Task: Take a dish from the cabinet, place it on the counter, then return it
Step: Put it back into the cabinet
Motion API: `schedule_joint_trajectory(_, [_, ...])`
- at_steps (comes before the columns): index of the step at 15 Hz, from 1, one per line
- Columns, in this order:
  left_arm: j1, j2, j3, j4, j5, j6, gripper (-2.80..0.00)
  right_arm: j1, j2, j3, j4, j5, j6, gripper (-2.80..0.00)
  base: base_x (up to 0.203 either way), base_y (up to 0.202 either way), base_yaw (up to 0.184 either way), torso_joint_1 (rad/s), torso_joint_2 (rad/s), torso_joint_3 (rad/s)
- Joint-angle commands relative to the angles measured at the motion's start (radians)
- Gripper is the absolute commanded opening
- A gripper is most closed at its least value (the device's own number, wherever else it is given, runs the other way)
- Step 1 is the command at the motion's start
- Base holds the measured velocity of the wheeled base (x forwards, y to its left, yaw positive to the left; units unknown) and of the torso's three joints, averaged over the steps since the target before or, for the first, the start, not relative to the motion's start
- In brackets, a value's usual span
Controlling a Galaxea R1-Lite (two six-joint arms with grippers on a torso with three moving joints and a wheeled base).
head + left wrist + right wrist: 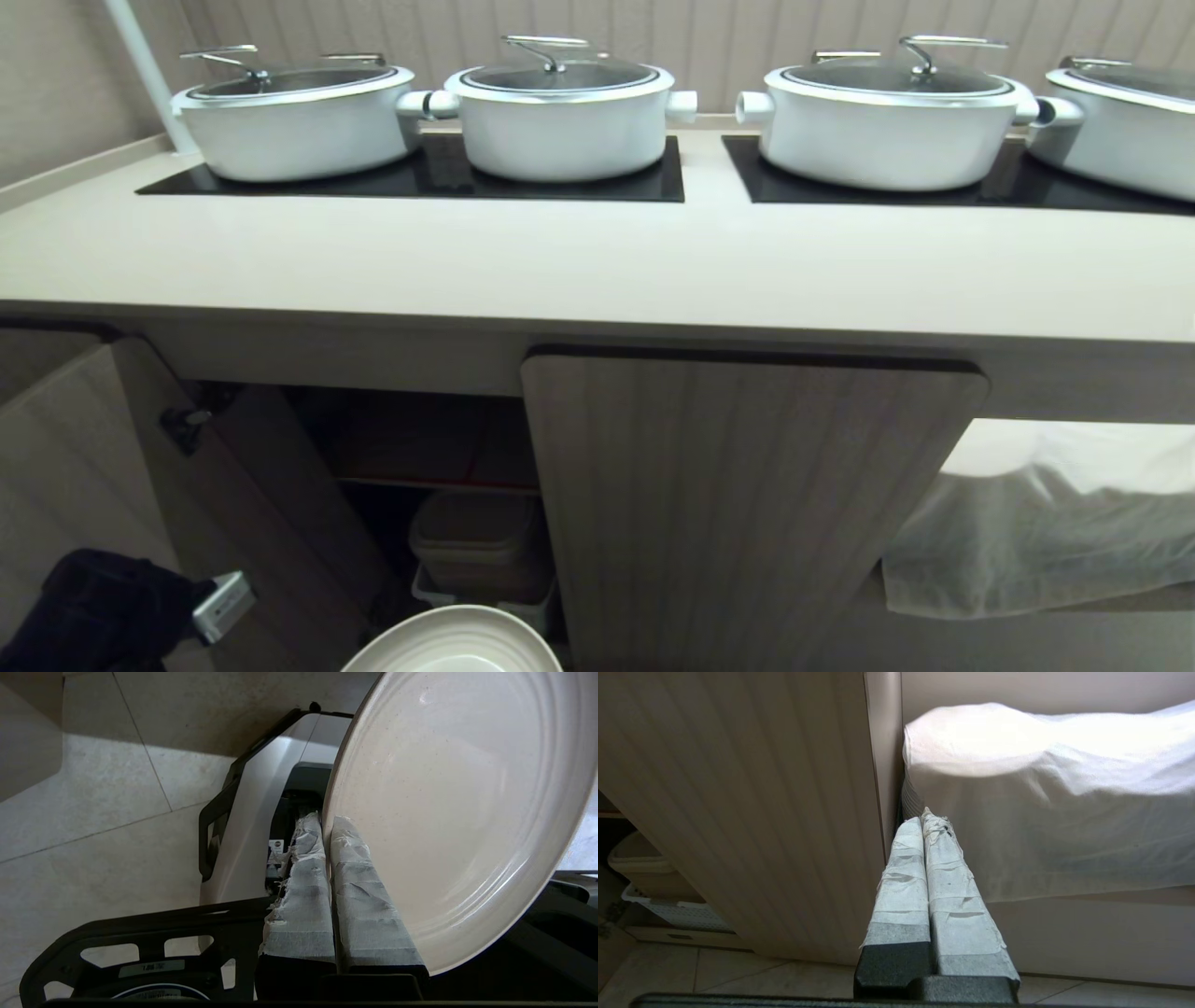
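From the head: long cream counter [523, 261] bare along its front, four white lidded pots [560, 117] on the black panels [439, 177] behind, below it the cabinet [747, 504] with its left door [84, 467] swung open and its right door shut, and the off-white dish [453, 644] low at the picture's bottom edge before the dark opening. From the left wrist: left gripper [327, 826] clamped tight on the dish's rim, tape-wrapped fingers [303, 891] pressed to either face, over tiled floor [93, 812]. From the right wrist: right gripper [924, 821] closed on nothing, hanging before the fluted door beside the white cloth [1045, 802].
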Motion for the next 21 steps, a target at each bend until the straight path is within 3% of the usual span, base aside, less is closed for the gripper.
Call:
schedule_joint_trajectory(1, [0.0,-0.002,0.001,0.001,0.0,-0.004,-2.8,0.0,0.002,0.0,-0.001,0.0,0.0,-2.8,0.0,0.0,0.0,-0.215,0.49,0.271])
schedule_joint_trajectory(16, [0.001,0.0,0.014,0.001,-0.002,-0.004,-2.8,0.0,0.002,0.0,-0.001,0.0,0.0,-2.8,0.0,0.0,0.0,-0.19,0.46,0.272])
schedule_joint_trajectory(21, [0.001,0.0,0.018,0.001,-0.002,-0.004,-2.8,0.0,0.002,0.0,-0.001,0.0,0.0,-2.8,0.0,0.0,0.0,-0.029,0.09,0.056])
